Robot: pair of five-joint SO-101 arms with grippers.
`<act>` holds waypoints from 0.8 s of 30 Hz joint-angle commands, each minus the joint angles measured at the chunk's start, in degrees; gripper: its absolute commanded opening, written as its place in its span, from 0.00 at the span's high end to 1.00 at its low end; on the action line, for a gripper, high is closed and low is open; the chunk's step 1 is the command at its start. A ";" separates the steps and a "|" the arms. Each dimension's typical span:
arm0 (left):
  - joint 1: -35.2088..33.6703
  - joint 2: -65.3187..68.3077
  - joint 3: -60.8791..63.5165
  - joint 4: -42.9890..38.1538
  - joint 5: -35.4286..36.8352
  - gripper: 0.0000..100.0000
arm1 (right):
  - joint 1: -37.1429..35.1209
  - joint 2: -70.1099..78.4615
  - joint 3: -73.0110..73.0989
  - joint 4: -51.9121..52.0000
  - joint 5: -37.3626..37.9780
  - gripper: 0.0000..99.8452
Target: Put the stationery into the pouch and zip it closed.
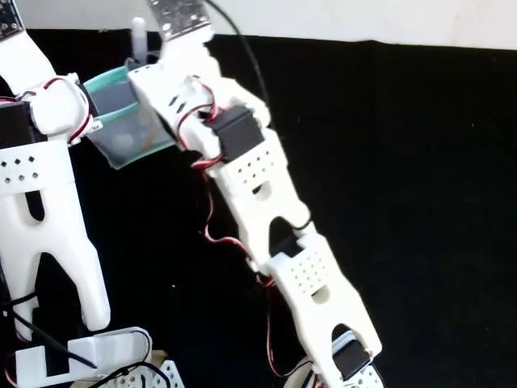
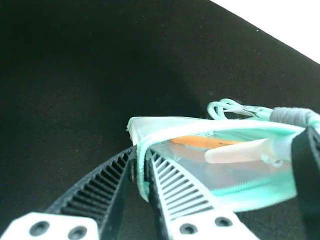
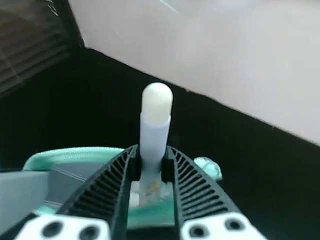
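- Left gripper point(image 2: 140, 156) — clamped tight on the rim of the pouch point(image 2: 235, 175), at one end of its open mouth.
- Right gripper point(image 3: 150, 162) grips a white stick point(image 3: 156, 117), held at the pouch's mouth.
- Something orange point(image 2: 200, 141) lies inside the pouch.
- The pouch sits between the two arms, over the black table point(image 1: 404, 162).

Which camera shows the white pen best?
Right wrist view: the pen stands centred, clamped in the right gripper. Left wrist view shows its end inside the pouch; high view, its tip.
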 commanded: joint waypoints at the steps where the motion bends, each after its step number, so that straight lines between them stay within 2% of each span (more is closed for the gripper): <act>1: -1.19 0.92 2.33 -0.18 0.53 0.99 | 1.89 -2.95 -6.37 3.82 -0.44 0.99; 5: -1.19 0.92 2.33 -0.18 0.53 0.99 | 1.10 -5.23 -6.37 7.08 -0.44 0.94; 12: -1.19 0.92 2.33 -0.18 0.44 0.99 | -0.57 -7.43 -6.37 8.40 -0.35 0.67; 17: -1.19 0.92 2.33 -0.18 0.44 0.99 | -0.22 -9.54 -6.37 8.48 -0.35 0.66; 24: -1.19 0.92 2.33 -0.18 0.44 0.99 | 3.82 -12.26 -6.37 8.57 -0.70 0.66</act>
